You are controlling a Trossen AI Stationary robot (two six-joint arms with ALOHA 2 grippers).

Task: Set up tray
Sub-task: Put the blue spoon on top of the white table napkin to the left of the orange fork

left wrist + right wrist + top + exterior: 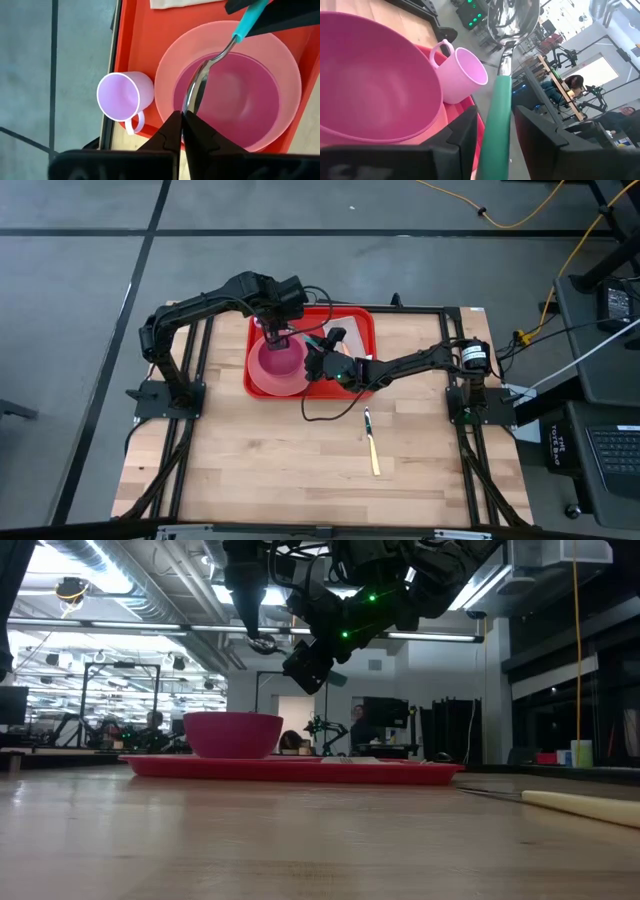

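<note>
Hovering right gripper (318, 360) above tray (360, 325)

Both claws crowd above the bowl (281, 363). The left claw holds a spoon (202, 80), its handle inside the open right claw. Beside the right claw, bare tray (355, 330) lies open.

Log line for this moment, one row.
left gripper: shut, over bowl | right gripper: part open around spoon | tray: holds plate, bowl

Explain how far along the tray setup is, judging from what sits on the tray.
Done: the pink bowl sits on the plate on the tray, with the mug beside it.

In hand: the right gripper is open around the spoon above the bowl; the left gripper pinches its bowl end.

Left: placing the spoon; a yellow-handled utensil lies on the table.
</note>
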